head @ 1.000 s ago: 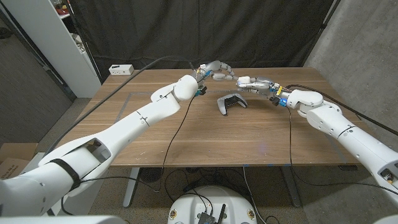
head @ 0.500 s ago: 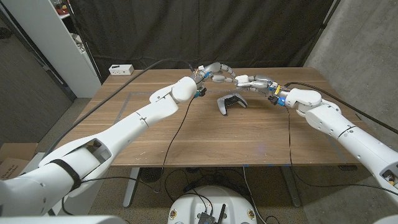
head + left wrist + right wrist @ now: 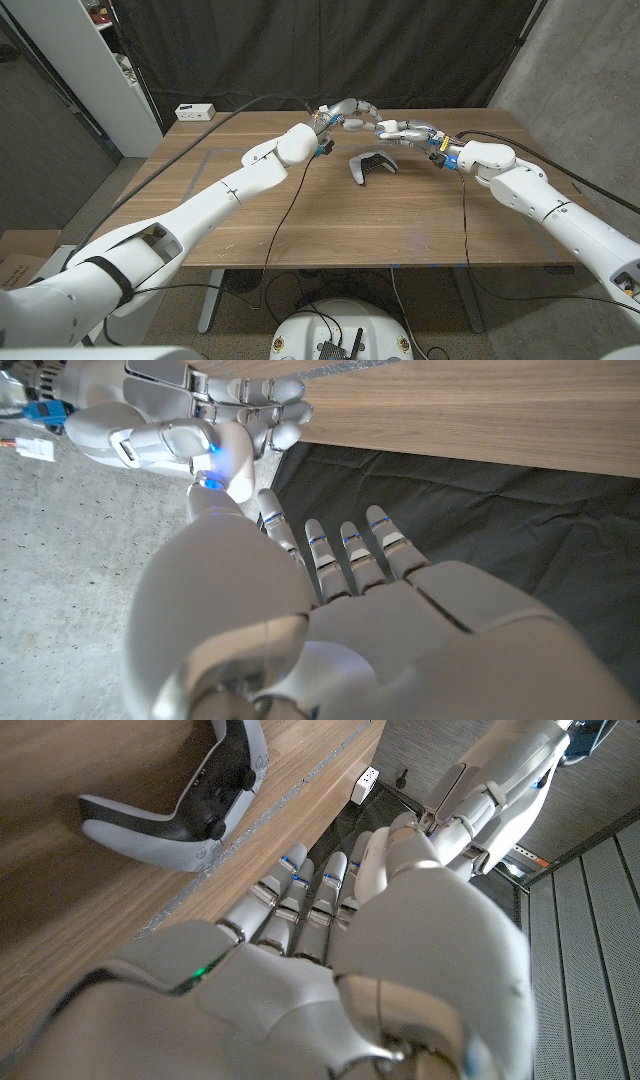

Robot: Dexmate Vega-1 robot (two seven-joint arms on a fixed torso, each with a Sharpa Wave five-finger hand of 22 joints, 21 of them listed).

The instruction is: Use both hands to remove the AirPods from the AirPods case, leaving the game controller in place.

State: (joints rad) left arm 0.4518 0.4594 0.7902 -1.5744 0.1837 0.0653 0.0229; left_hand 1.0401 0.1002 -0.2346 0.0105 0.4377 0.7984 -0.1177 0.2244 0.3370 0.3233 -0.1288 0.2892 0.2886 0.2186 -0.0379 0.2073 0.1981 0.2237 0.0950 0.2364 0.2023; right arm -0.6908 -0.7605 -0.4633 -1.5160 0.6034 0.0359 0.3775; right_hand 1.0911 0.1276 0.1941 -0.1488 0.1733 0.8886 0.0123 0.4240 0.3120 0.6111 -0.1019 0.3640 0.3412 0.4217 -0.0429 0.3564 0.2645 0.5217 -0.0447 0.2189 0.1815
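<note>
The brown wooden table (image 3: 340,215) fills the middle of the head view, with the two white arms reaching in from the bottom corners to meet near its far edge, upper centre of the frame. There the left hand (image 3: 345,113) and the right hand (image 3: 402,130) come together, fingertips touching or nearly so, above the table. The grey and white game controller (image 3: 371,166) lies on the table just below the two hands, apart from both. The fingers pinch a small white AirPods case where they meet.
</note>
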